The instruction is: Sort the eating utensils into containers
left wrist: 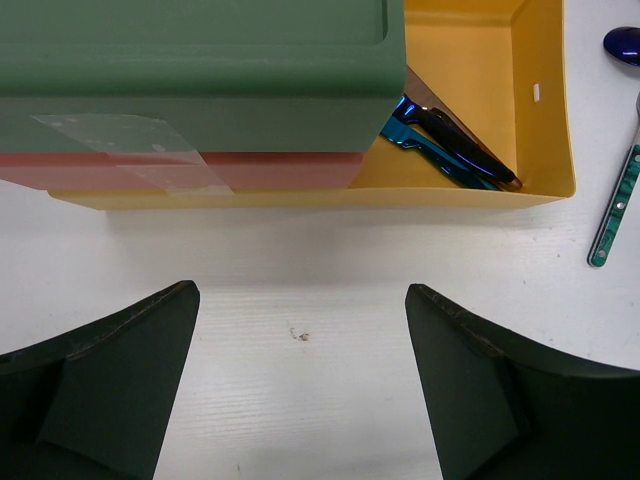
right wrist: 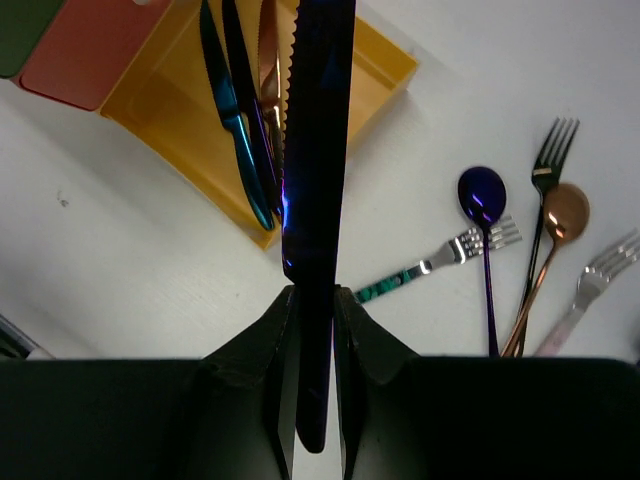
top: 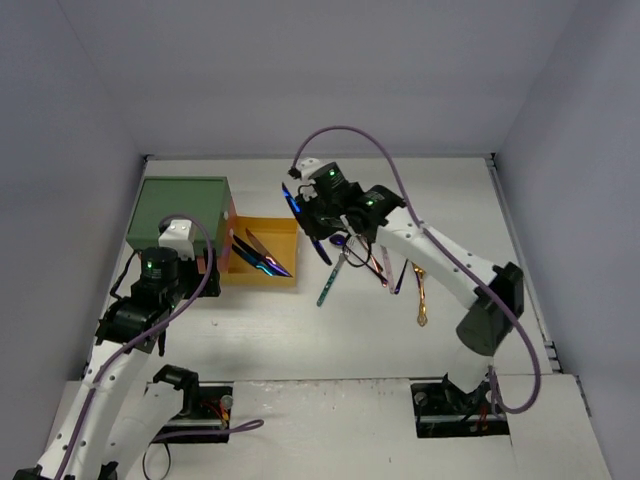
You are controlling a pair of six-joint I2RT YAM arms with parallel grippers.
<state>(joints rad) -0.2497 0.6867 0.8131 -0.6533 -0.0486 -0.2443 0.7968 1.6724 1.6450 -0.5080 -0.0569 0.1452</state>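
Note:
My right gripper (right wrist: 315, 300) is shut on a dark blue-purple serrated knife (right wrist: 318, 180) and holds it above the table beside the pulled-out yellow drawer (right wrist: 190, 150), which holds a few blue and dark knives (right wrist: 235, 110). In the top view this gripper (top: 312, 222) hovers just right of the drawer (top: 285, 278). Loose on the table lie a green-handled fork (right wrist: 440, 262), a purple spoon (right wrist: 482, 195), a copper spoon (right wrist: 565, 212), a dark fork (right wrist: 548, 160) and a pink-handled fork (right wrist: 600, 280). My left gripper (left wrist: 300, 300) is open and empty in front of the drawer unit (left wrist: 200, 70).
The green-topped unit (top: 180, 210) stands at the back left, its orange-red drawer (left wrist: 150, 170) closed. A gold utensil (top: 421, 295) lies at the right of the loose pile. White walls close off the table at the back and sides.

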